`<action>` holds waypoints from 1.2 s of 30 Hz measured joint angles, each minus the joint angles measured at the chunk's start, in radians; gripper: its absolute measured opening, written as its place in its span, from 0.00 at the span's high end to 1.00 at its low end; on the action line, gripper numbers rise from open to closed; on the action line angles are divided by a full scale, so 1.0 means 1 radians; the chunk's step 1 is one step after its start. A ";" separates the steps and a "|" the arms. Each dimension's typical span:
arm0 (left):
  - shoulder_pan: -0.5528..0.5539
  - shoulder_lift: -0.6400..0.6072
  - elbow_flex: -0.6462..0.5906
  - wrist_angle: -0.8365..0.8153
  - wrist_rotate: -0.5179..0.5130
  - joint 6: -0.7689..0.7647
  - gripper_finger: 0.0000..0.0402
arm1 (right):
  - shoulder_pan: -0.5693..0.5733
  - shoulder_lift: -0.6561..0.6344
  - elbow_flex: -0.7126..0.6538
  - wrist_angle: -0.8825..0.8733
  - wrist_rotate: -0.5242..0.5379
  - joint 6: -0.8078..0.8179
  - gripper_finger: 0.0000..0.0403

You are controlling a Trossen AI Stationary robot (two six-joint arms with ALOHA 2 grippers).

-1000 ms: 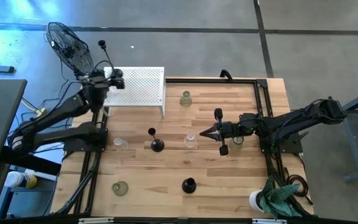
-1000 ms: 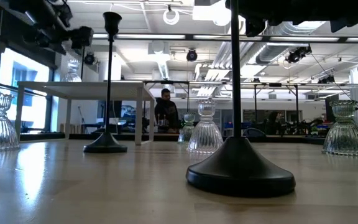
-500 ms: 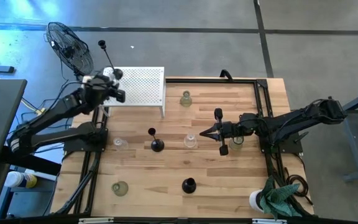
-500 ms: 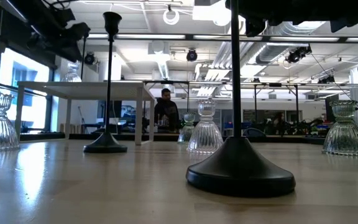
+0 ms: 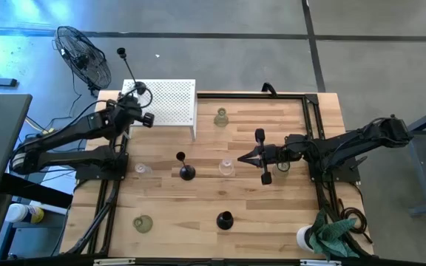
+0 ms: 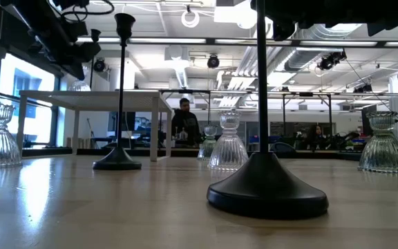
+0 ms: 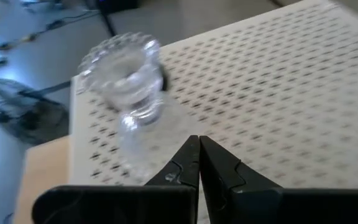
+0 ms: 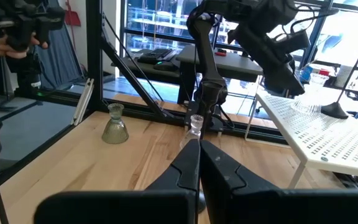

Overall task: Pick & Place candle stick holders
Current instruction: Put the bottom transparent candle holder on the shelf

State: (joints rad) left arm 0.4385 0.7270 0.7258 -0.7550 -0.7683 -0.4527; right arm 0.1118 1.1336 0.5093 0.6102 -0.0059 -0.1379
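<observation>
- I have the left end effector [image 5: 145, 118] over the near-left corner of the white perforated shelf [image 5: 170, 103]; my left wrist view shows its fingers [image 7: 199, 163] pressed together with nothing between them.
- A clear glass holder [image 7: 128, 87] stands on that shelf just past those closed fingertips, apart from them; it is blurred in the wrist view.
- A black holder [image 5: 130, 74] stands at the shelf's far-left corner, its stem and knob reaching out over the floor in the high view.
- My right end effector [image 5: 244, 158] sits mid-tabletop [image 5: 272, 214], pointing left; its fingers [image 8: 199, 163] are also closed on nothing.
- A glass holder [image 5: 282, 167] is partly hidden under the right arm.
- Just ahead of the right fingertips is another glass holder [image 5: 227, 167], with a second black holder [image 5: 187, 171] further left.
- A glass holder [image 5: 143, 169] is by the left rail, a greenish one [image 5: 143, 223] at the near-left, another greenish one [image 5: 221, 117] near the shelf's right end, and a black holder [image 5: 225, 219] at the near centre.
- In the low view, a person [image 6: 184, 122] is in the room behind.
</observation>
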 joint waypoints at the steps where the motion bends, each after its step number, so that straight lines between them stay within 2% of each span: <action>1: 0.000 0.005 0.000 -0.011 -0.019 -0.012 1.00 | 0.000 0.000 0.000 0.000 -0.001 0.000 1.00; 10: 0.000 0.011 0.000 0.000 -0.081 -0.024 1.00 | 0.000 0.000 0.000 0.000 -0.002 0.000 1.00; 19: 0.000 0.061 -0.001 0.079 0.002 0.018 1.00 | 0.000 0.000 0.000 0.000 -0.002 0.000 1.00; 24: 0.001 0.127 -0.001 0.093 -0.093 0.014 1.00 | 0.000 0.000 0.000 0.000 -0.002 0.000 1.00; 29: 0.002 0.148 -0.001 0.100 -0.136 0.007 1.00 | 0.000 0.000 0.000 0.000 -0.002 0.000 1.00; 33: 0.052 0.148 -0.001 0.094 -0.150 0.007 1.00 | 0.000 0.000 0.000 0.000 -0.003 0.000 1.00; 36: 0.104 0.148 -0.001 0.106 -0.120 0.022 1.00 | 0.000 0.000 0.000 0.000 -0.005 0.001 1.00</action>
State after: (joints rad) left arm 0.5424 0.8753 0.7250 -0.6494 -0.8886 -0.4309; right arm 0.1116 1.1336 0.5095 0.6102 -0.0108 -0.1368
